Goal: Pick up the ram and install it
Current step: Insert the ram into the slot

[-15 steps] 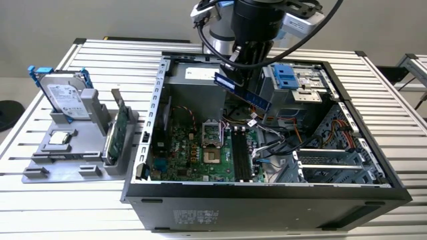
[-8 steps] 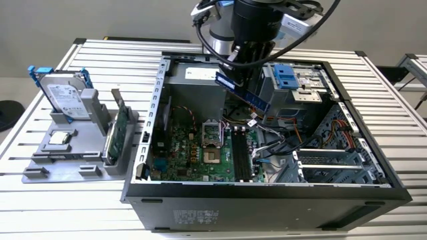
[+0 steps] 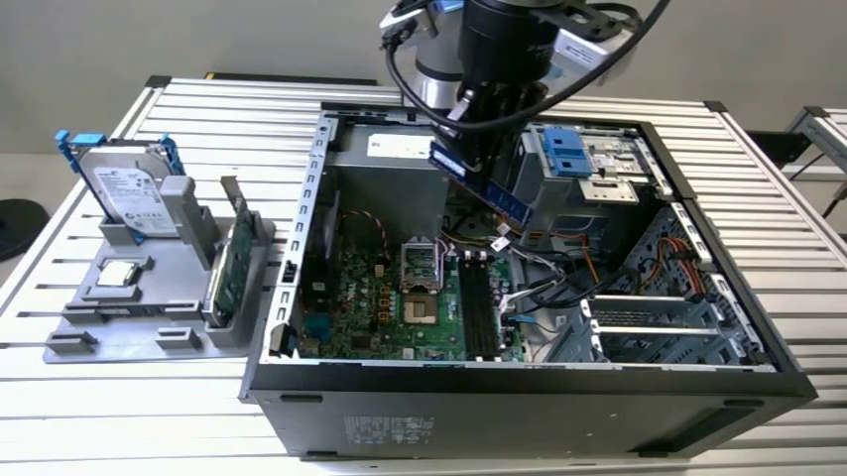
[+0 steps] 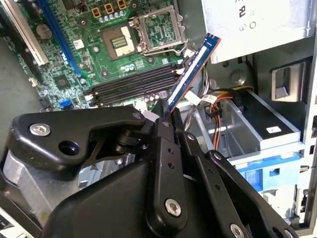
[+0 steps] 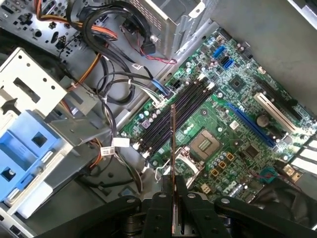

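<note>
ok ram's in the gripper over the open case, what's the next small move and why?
Probably rotate the ram to line up with the memory slots, then lower. The gripper holds it around the middle, above the motherboard and not yet seated. In the first wrist view its edge crosses the slots at an angle rather than running along them, so descending now would likely miss the slot.

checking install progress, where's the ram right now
The ram is clamped in the tool, held tilted in the air inside the open computer case, above the motherboard's memory slots and not yet seated.
</note>
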You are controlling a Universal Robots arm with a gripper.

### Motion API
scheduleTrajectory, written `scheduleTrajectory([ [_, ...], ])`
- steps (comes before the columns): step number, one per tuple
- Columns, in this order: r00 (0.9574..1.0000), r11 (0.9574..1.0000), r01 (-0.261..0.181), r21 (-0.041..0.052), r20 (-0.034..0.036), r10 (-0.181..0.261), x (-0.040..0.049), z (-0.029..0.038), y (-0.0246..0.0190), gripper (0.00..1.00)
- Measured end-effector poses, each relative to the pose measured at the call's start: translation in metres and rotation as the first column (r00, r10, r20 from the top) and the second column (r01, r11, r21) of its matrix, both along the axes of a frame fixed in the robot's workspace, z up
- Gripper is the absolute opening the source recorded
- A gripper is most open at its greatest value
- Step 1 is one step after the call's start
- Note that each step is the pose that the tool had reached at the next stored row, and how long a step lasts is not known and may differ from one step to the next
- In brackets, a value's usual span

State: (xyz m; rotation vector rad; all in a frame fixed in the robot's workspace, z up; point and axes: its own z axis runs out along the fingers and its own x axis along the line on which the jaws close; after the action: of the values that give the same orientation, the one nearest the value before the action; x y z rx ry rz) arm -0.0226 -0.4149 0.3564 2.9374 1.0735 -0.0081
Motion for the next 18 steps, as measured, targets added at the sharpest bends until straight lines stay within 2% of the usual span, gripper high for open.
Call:
scheduleTrajectory([
  [9,0.9978,0.9978,0.066,0.0,0.0,-0.066,0.0,-0.0005,0.0,0.0],
  [18,0.9916,0.9916,0.129,0.0,0.0,-0.129,0.0,-0.0008,0.0,0.0],
])
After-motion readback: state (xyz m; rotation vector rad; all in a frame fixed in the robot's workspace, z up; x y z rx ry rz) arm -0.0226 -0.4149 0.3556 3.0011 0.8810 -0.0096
